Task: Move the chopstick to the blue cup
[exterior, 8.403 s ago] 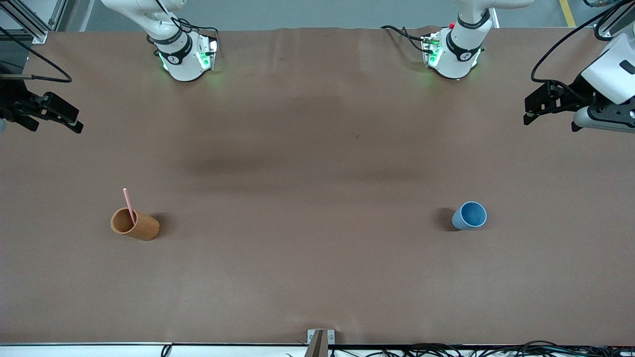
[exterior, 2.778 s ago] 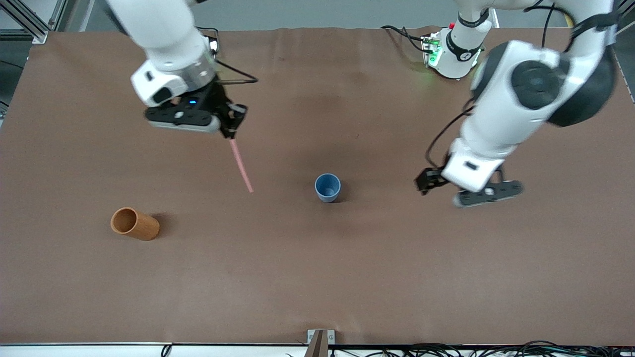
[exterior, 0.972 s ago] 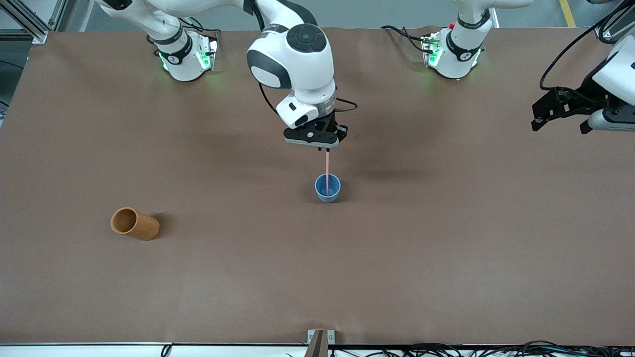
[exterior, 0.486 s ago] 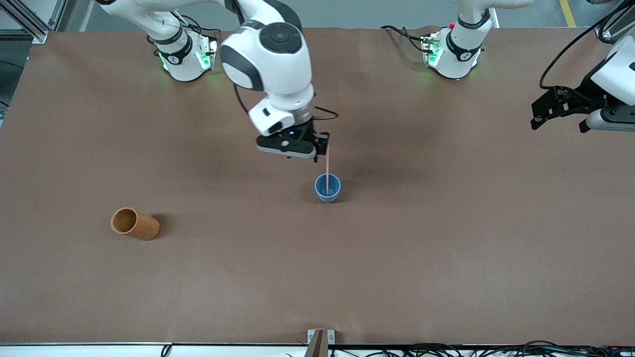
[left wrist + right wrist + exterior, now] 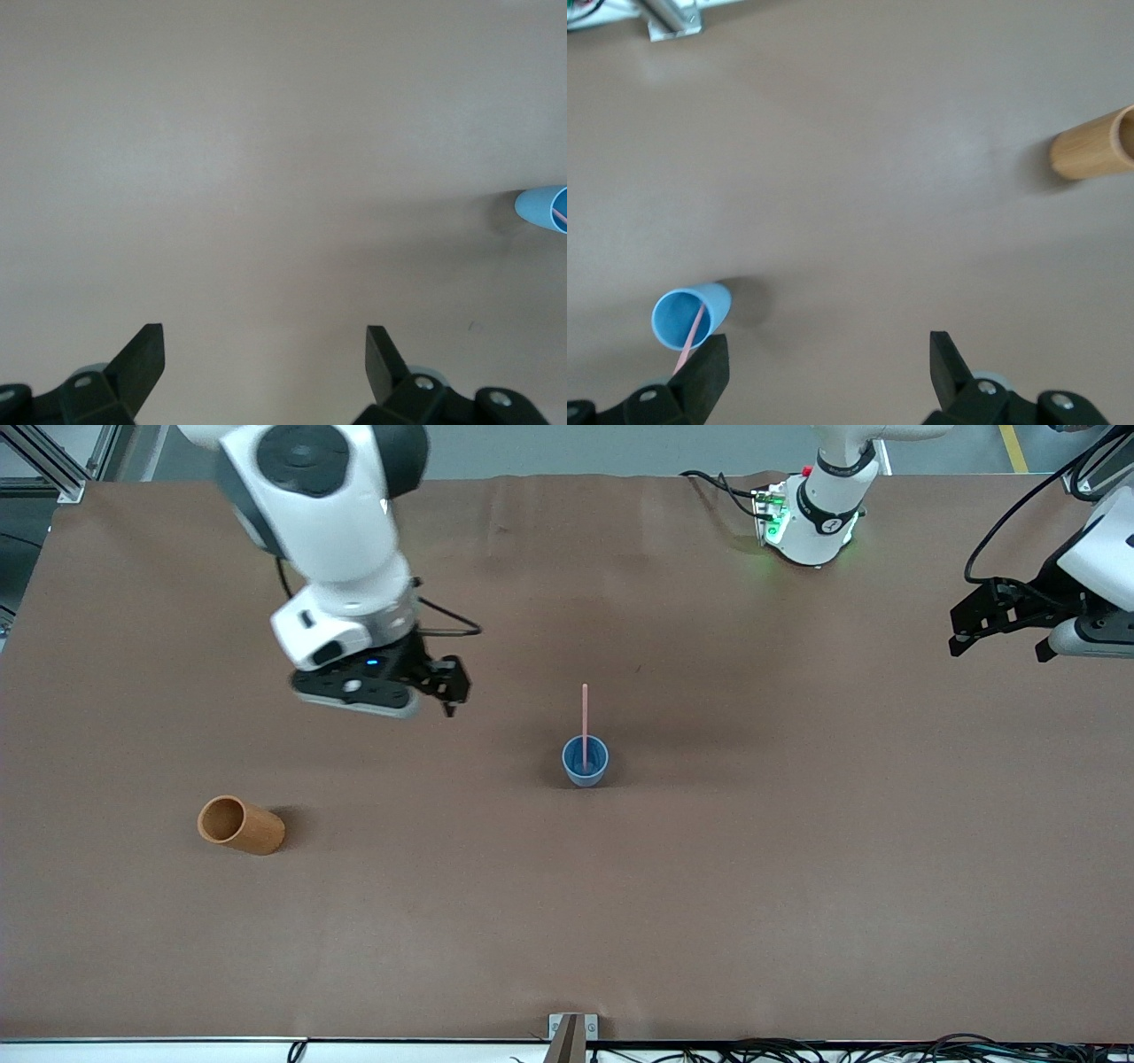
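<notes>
Freed from the now-open right gripper (image 5: pixel 447 682) at upper left, the light, stiff chopstick (image 5: pixel 585 722) stands in the tippable blue cup (image 5: pixel 585 762), best pinched near its top; the left gripper (image 5: pixel 974 615) waits open.

2 glossy white arms, dark grey joint caps, black hands, loose black cables, green-lit bases

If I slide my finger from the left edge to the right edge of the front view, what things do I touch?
Brown cup → right gripper, jaws open → blue cup holding the chopstick → left gripper, jaws open, waiting.
</notes>
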